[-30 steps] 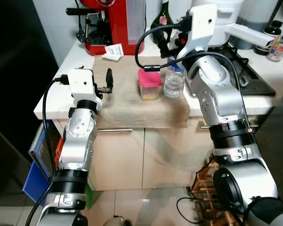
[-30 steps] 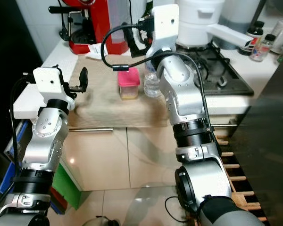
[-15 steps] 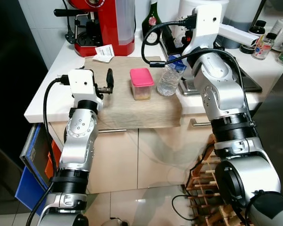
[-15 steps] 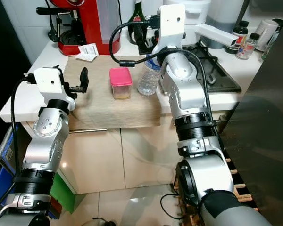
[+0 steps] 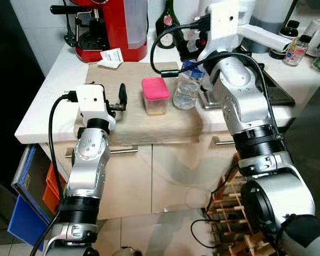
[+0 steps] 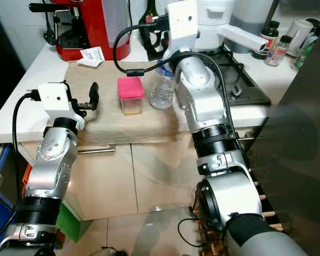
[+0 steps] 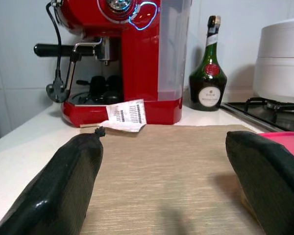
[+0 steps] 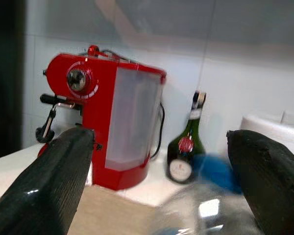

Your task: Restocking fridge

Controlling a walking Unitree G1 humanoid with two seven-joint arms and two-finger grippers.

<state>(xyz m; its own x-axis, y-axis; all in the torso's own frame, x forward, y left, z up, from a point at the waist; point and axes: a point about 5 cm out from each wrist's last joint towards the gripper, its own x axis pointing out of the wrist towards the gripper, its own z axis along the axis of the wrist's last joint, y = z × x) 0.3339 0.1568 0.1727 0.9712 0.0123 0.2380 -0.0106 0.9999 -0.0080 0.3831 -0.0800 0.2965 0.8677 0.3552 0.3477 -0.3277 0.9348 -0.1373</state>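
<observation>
— Bottle: where is it?
— The clear water bottle (image 5: 188, 88) stands on the beige mat (image 5: 136, 114) on the worktop (image 5: 42, 114), just beside the pink-lidded container (image 5: 155, 96).
— Grippers?
— The right gripper (image 8: 161, 191) hangs above the bottle, fingers spread. The left gripper (image 7: 161, 186), empty and spread, hovers over the mat's left edge, facing the red coffee machine (image 5: 109, 26).

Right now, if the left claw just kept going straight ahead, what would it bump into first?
Probably the red coffee machine. The left gripper points along the bare mat toward it, with the paper slip in front. The pink-lidded box sits just off to one side.
</observation>
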